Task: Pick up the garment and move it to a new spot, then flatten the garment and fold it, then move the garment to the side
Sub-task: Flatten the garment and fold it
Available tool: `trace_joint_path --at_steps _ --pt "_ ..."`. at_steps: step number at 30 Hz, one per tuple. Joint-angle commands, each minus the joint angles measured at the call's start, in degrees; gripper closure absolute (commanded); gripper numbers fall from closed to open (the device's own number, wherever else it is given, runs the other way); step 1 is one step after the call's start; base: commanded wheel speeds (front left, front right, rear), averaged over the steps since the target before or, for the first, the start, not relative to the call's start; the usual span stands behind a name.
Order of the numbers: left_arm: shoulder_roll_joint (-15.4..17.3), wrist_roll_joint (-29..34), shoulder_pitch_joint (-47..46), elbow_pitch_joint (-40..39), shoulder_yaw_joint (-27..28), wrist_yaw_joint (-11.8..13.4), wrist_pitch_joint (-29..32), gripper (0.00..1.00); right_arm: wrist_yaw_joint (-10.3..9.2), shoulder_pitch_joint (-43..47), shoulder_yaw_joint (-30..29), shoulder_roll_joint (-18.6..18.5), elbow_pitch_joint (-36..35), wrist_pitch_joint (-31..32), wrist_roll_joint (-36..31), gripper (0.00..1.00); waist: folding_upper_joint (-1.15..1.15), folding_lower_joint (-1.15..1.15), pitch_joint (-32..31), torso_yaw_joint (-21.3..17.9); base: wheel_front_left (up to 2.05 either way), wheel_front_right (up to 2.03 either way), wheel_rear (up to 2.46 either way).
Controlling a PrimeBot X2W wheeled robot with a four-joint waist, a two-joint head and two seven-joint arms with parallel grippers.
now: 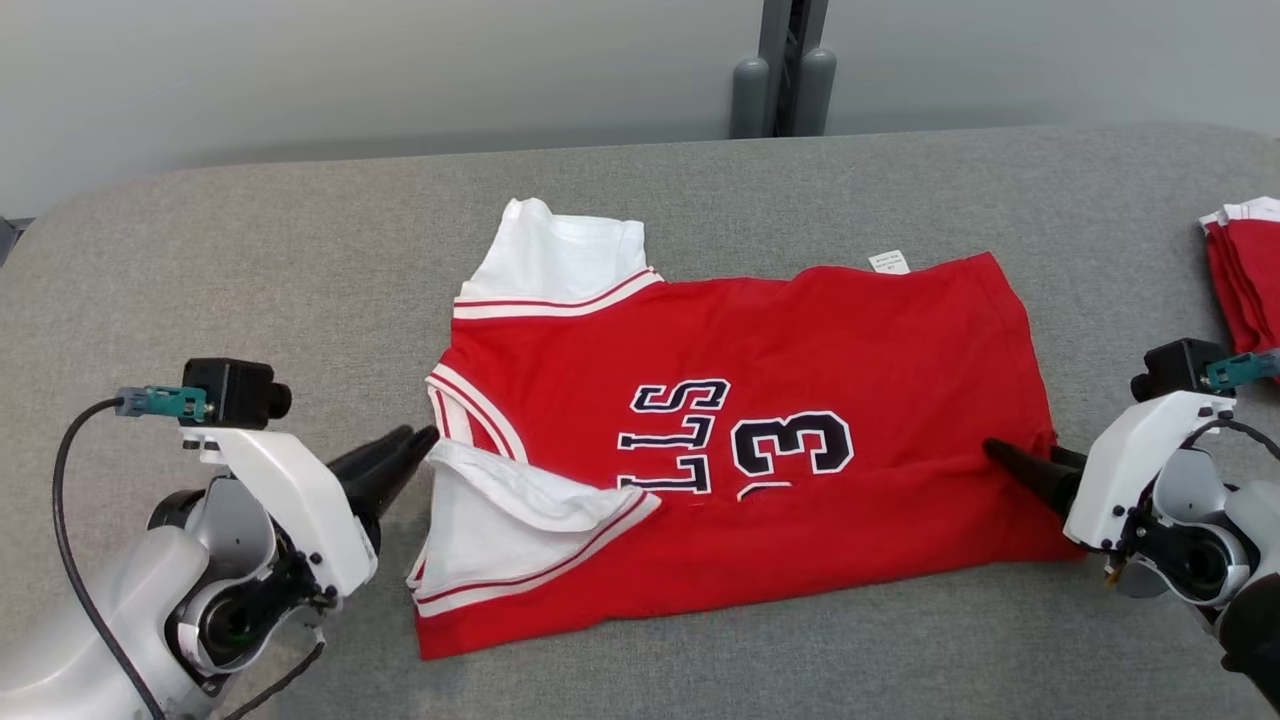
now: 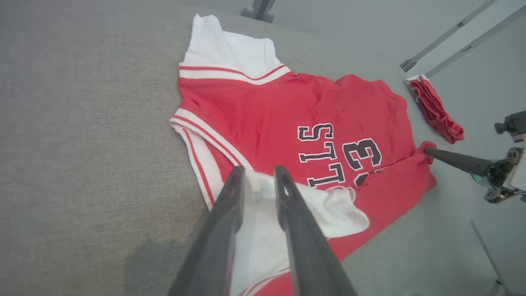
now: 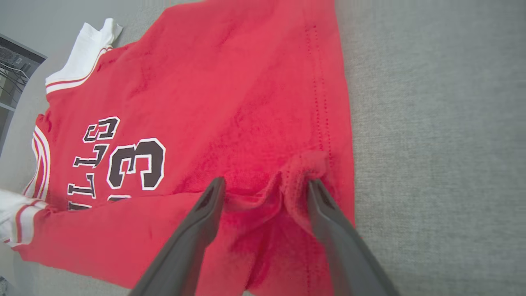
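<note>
One red jersey (image 1: 800,340) lies spread across the middle of the table in front of me, neck toward my left and hem toward my right. It has two white sleeves with red-and-white striped cuffs. One sleeve points away from me, and the other is turned over onto the red cloth at the near left. Black characters with white outlines, the letters "LLS" and a number 3, run sideways across the chest. The near edge is folded up over the lowest part of them. One small white label (image 1: 888,262) sticks out at the far edge.

My left gripper (image 1: 425,437) hovers at the near sleeve. Its fingers are slightly parted, with white cloth showing between them. My right gripper (image 1: 995,450) sits at the hem with its fingers spread wide. A bunched ridge of red fabric rises between them and touches one finger.

The table (image 1: 250,280) is covered in plain grey woven fabric with rounded far corners. Behind it is a pale grey wall (image 1: 300,60) and one dark grey post (image 1: 780,70). At my far right, well apart from the jersey, sits one stack of folded red garments (image 1: 1250,270) with white edges.
</note>
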Motion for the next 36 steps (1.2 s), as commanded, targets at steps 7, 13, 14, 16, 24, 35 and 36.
trace_joint_path --at_steps 7,13,14,16,24,35,36 --pt "-5.15 1.40 -1.12 6.51 5.77 4.49 -13.38 0.00 -0.02 -0.62 -0.53 -0.11 1.08 -8.45 -3.02 0.00 0.00 0.00 -0.12 0.56 0.00 0.00 0.00" --pt "-8.17 4.41 2.45 8.51 10.44 7.54 -25.77 0.00 -0.01 0.54 -1.37 -0.80 1.27 -23.73 -9.33 0.00 0.00 0.00 -1.29 0.53 0.00 0.00 0.00" --pt "-8.57 5.01 3.41 8.04 11.51 7.89 -26.39 0.00 -0.01 0.99 -1.38 -0.96 1.54 -26.15 -10.66 0.00 0.00 0.00 -1.53 0.51 0.00 0.00 0.00" --pt "-8.85 6.15 4.57 7.61 12.73 8.41 -26.81 0.00 -0.01 1.36 -1.55 -1.04 1.86 -28.03 -12.24 0.00 0.00 0.00 -1.77 0.47 0.00 0.00 0.00" --pt "-17.77 23.15 17.68 1.66 26.52 10.47 -27.07 0.00 -0.02 8.46 -21.40 1.95 -2.73 -30.90 -32.68 0.00 0.00 0.00 -3.30 0.08 0.00 0.00 0.00" --pt "-27.44 37.78 26.92 7.53 30.09 7.73 -27.09 0.00 -0.02 29.13 -47.66 17.70 -21.40 -30.84 -58.39 0.00 0.00 0.00 -5.14 -0.60 0.00 0.00 0.00" --pt "-27.97 38.54 27.30 8.43 30.23 7.61 -27.09 0.00 -0.02 29.99 -48.16 18.51 -21.81 -30.85 -59.06 0.00 0.00 0.00 -5.22 -0.68 0.00 0.00 0.00"
